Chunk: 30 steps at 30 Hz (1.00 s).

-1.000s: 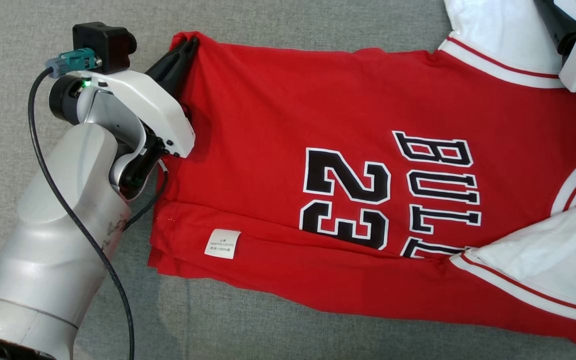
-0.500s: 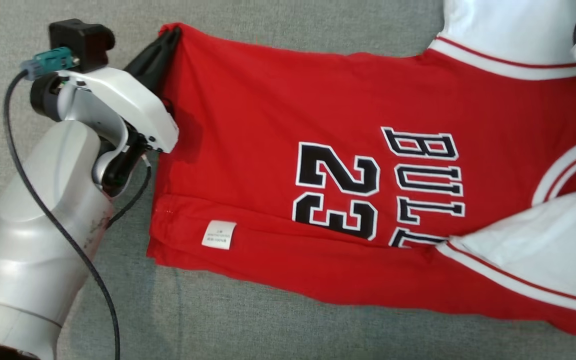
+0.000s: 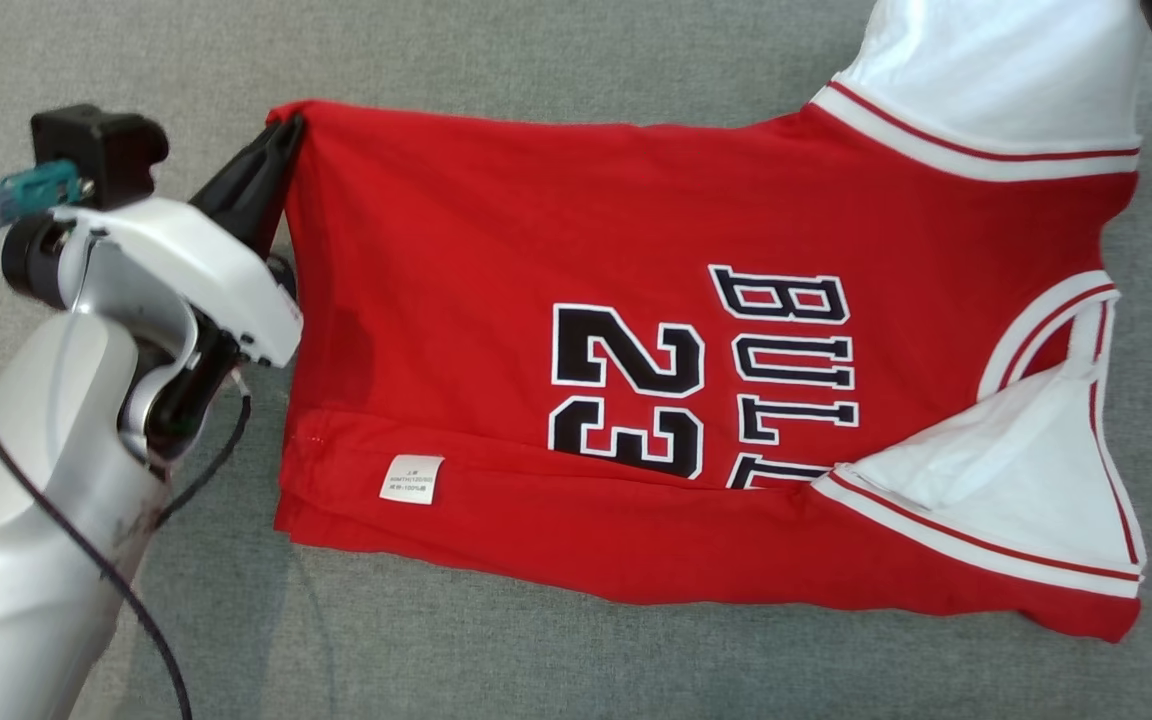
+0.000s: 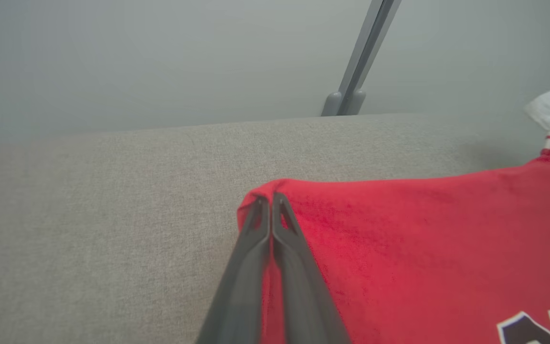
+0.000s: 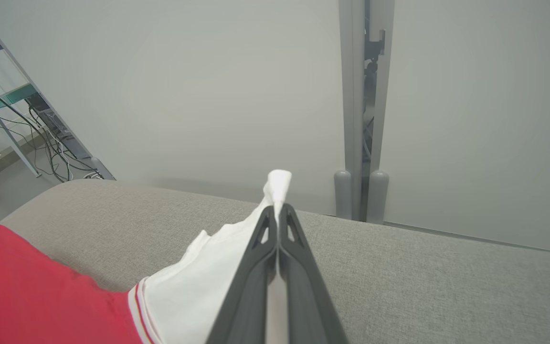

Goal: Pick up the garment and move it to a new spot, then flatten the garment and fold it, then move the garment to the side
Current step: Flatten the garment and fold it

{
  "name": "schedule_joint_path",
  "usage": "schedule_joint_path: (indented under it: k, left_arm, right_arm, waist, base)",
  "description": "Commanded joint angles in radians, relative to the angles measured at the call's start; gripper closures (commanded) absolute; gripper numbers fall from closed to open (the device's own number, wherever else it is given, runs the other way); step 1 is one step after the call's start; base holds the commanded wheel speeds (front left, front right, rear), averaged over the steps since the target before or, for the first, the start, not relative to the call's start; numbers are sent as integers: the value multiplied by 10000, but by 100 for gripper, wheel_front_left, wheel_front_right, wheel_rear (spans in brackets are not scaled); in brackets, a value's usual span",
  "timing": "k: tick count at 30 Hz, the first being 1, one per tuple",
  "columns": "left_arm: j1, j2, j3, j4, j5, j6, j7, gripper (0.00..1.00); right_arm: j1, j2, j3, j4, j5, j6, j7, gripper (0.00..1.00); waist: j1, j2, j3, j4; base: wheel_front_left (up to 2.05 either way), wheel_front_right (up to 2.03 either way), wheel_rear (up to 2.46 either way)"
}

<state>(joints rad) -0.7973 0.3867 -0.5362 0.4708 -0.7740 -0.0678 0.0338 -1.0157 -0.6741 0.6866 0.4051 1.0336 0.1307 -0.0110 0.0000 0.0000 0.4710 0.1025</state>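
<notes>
Garment (image 3: 536, 250) lies spread across the grey cushion (image 3: 536, 650): a red jersey with its hem toward the robot's left and its white sleeves toward the right. Its near long edge is already turned over, so the label (image 3: 412, 479) faces up. The left gripper (image 4: 270, 198) is closed tight on the far hem corner, with red cloth wrapped round its tips. The right gripper (image 5: 277, 208) is likewise pinched shut, on a tip of white cloth from the far sleeve (image 3: 986, 70) (a tuft pokes out past the fingertips). By the look of it, the step in hand is folding the far edge over toward the near side. To do it well, both pinches should hold firm while the arms carry the far edge up and over together. The pull between them should be just enough to take out slack without dragging the body sideways or undoing the near fold. The far edge is raised off the cushion, though the head view is too flat to show it well. Both ends should come down together so no ripple is trapped under the fold. The right pinch holds little cloth and could slip under a hard pull.
</notes>
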Motion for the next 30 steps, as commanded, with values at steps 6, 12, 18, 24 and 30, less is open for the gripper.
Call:
schedule_joint_path:
  k: [6, 12, 18, 24, 30]
  left_arm:
    - [1508, 656, 488, -1443, -867, 281, 432, 100]
    - [3239, 1320, 943, -2881, -1655, 770, 798, 100]
    - [4507, 1587, 1201, -3683, -2270, 1205, 1073, 100]
    - [5208, 1519, 1302, -3729, -2807, 1325, 1244, 100]
    - [5494, 1459, 1368, -3508, -3051, 1436, 1233, 0]
  right_arm:
    - [1610, -608, -307, -1611, 599, 1, -85, 100]
    - [3961, -1163, -980, -3436, 966, 1, 112, 100]
    - [6531, -993, -2067, -4530, 835, 2, 377, 100]
    - [8556, 143, -3066, -5017, 394, 2, 776, 100]
    - [9467, 1333, -3818, -5057, -357, 2, 1310, 0]
  waist:
    - [0, 0, -481, -301]
    - [0, 0, -857, -489]
    - [0, 0, -1021, -623]
    - [0, 0, -1110, -739]
    - [0, 0, -1079, -815]
  base:
    - [0, 0, 0]
    - [0, 0, 0]
    - [0, 0, 0]
    - [0, 0, 0]
    - [0, 0, 0]
